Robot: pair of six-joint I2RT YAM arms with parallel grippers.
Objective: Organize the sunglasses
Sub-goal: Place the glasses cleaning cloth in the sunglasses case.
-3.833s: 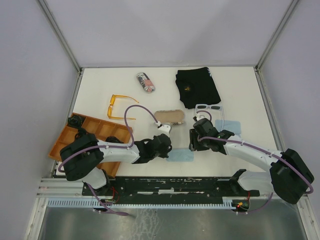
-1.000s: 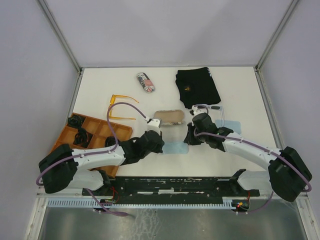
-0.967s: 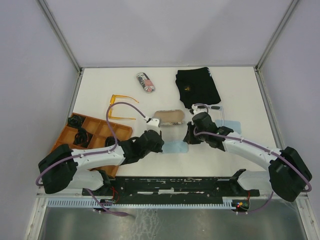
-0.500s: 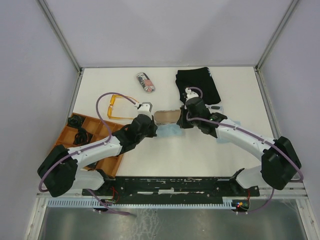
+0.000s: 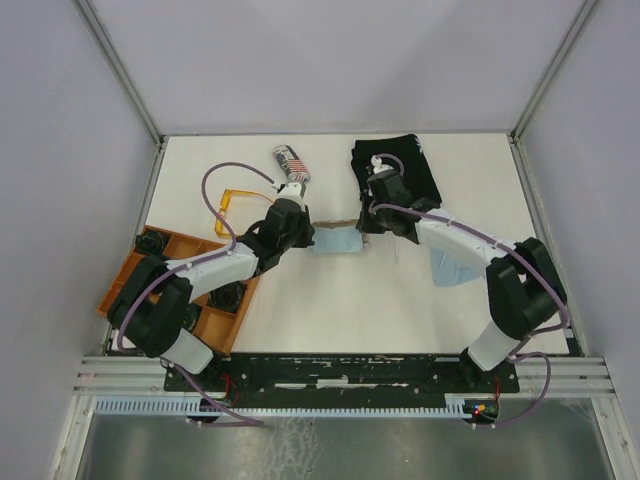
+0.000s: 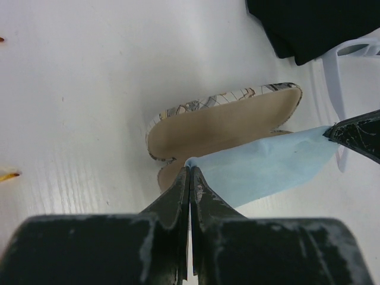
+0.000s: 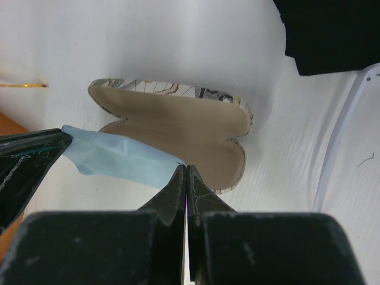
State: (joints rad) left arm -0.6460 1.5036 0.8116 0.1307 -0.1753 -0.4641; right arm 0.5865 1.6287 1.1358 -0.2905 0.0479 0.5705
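Cloth [image 5: 335, 243], light blue, hangs stretched over the open glasses case [image 6: 219, 124]. Left gripper [image 6: 189, 173] is clamped on its left end, right gripper [image 7: 186, 170] on its right.

A white tabletop [image 5: 330, 300] carries amber sunglasses [image 5: 232, 196] at left rear, a closed flag-printed glasses case [image 5: 291, 164] near the back edge and a crumpled black cloth [image 5: 415, 175] at right rear. At centre an open printed glasses case [image 7: 178, 127] lies lining up, white-framed sunglasses [image 6: 331, 83] just beside it. A light blue cloth [image 5: 450, 265] lies flat at right, an orange compartment tray [image 5: 180, 245] at the left edge.
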